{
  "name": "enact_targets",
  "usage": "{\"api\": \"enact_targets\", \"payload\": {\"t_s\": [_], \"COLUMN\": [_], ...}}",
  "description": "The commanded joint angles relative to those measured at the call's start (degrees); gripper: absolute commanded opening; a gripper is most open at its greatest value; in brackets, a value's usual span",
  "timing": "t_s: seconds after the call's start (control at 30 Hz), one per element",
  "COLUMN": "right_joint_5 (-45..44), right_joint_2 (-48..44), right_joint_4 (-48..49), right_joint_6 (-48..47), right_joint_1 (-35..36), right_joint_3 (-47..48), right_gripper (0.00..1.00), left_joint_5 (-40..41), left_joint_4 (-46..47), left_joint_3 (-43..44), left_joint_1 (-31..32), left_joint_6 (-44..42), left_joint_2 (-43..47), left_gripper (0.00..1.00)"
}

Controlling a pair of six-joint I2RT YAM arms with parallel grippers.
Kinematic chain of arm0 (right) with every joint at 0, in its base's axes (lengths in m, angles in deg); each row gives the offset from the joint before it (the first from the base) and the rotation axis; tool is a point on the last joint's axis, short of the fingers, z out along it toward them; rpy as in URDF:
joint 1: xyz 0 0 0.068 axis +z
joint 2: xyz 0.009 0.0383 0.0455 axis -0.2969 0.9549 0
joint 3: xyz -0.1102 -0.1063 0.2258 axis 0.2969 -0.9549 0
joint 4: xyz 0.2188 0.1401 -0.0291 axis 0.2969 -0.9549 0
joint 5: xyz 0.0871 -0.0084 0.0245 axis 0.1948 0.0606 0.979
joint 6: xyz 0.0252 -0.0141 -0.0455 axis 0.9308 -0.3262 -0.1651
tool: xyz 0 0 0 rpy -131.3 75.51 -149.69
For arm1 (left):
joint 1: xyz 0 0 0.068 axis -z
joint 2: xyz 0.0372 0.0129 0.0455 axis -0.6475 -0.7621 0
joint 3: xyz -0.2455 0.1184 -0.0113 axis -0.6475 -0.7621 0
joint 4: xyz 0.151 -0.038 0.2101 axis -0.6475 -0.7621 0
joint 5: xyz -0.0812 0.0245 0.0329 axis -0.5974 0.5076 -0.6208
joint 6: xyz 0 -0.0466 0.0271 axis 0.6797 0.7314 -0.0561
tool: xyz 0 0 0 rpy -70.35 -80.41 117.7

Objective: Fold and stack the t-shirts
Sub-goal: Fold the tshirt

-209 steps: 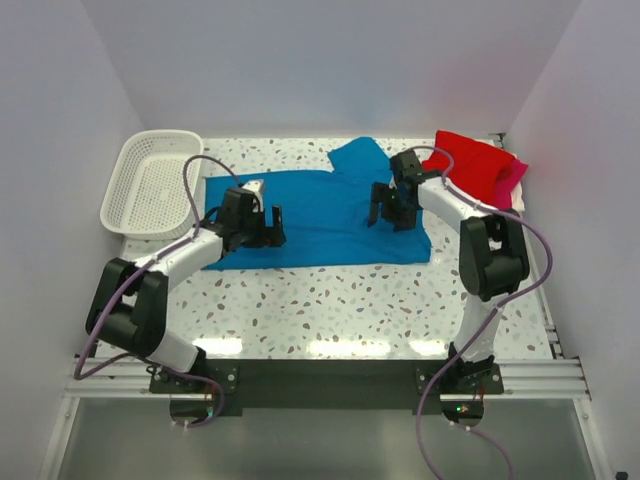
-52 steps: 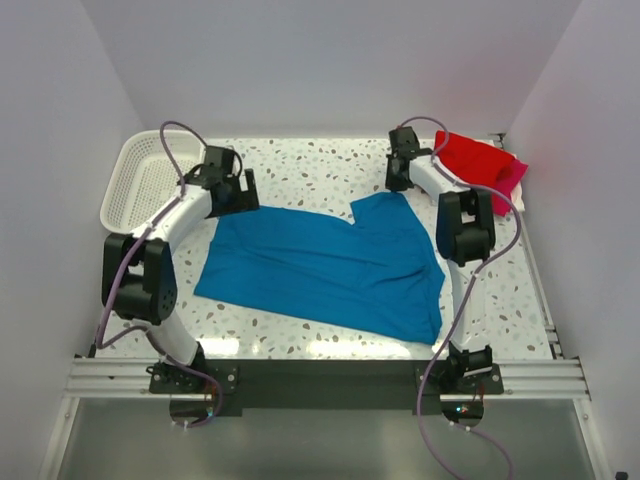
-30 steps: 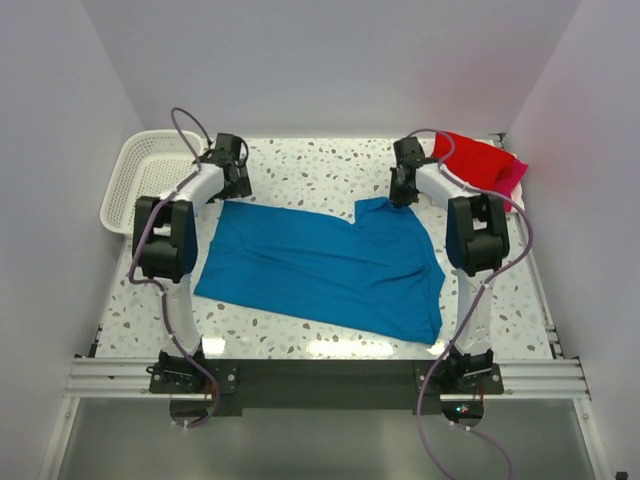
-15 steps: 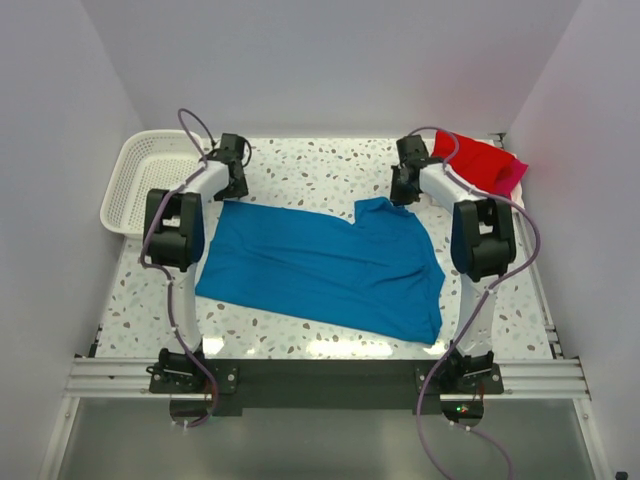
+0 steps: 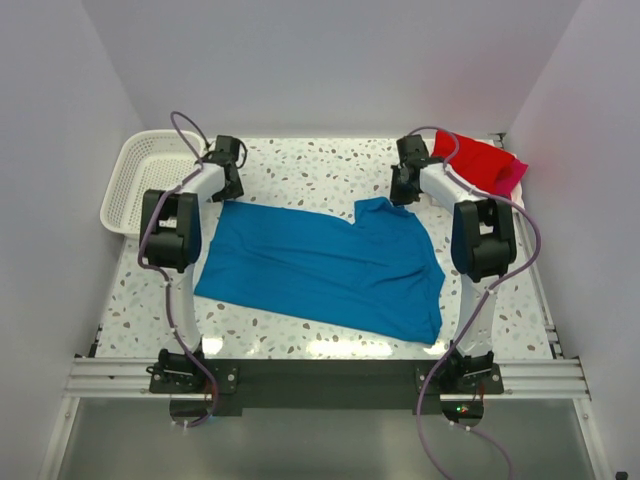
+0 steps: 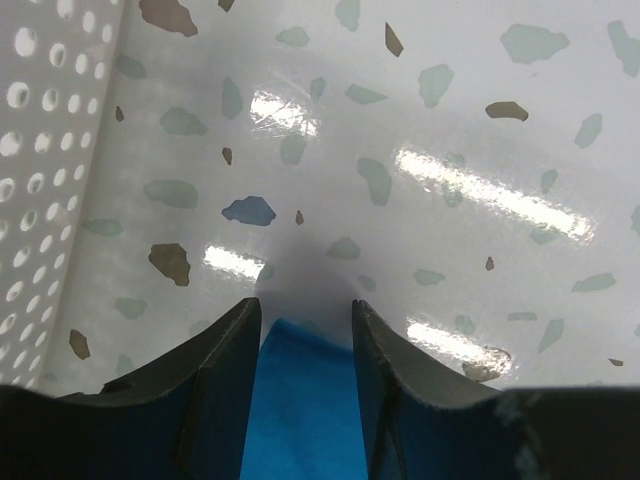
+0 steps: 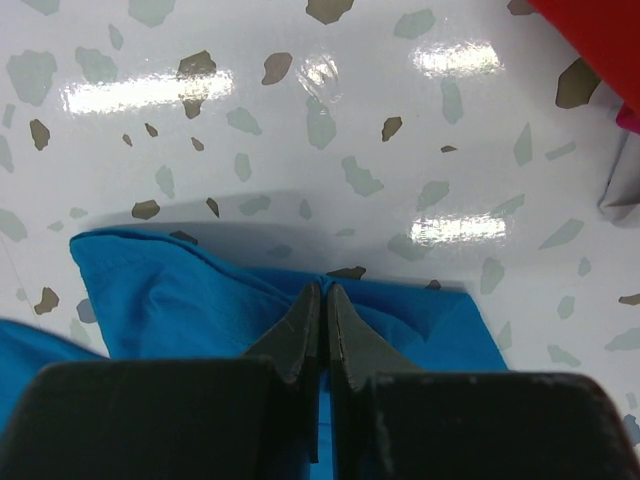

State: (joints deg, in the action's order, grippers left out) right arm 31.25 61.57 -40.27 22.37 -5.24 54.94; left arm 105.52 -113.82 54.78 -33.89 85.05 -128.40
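Blue cloth tee (image 5: pixel 320 265) lies flat w/ few wrinkles on speckled table (image 5: pixel 320 170)

No text, label, brand, number or sign can be read in any of the three views.
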Motion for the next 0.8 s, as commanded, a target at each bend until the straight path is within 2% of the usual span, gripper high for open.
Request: {"api": "enact_targets", "payload": {"t_s": [0.0,0.17,0.53,0.77], "right_joint_5": [0.9,0.7,1.0,0.7], "right_joint_2": [-3.2,-3.2,-4.8,-10.4], "right_joint_4": [0.2,0.0,-0.6,-3.3], "right_joint_6": [0.3,0.2,0.4,-0.5], "right_joint_1": [-0.1,-0.2,-0.2,-0.1], "right_joint_3": [0.4,0.4,1.1,1.2], "right_gripper": [0.00,0.00,0.00,0.00], "left_joint_5": [-0.5,-2.2,-3.8,-4.4], "left_joint_4": [-0.9,-0.1,0.0,1.3], "left_joint_3": [-1.4,-3.0,-4.3,-4.5], "left_joint_1": [-1.0,-1.1,-1.1,-1.1], "left_joint_6": [0.6,0.6,0.4,-1.2], "left_joint_2": [0.5,1.3,2.6,6.5], "left_gripper": [0.45,0.39,0.00,0.00]}}
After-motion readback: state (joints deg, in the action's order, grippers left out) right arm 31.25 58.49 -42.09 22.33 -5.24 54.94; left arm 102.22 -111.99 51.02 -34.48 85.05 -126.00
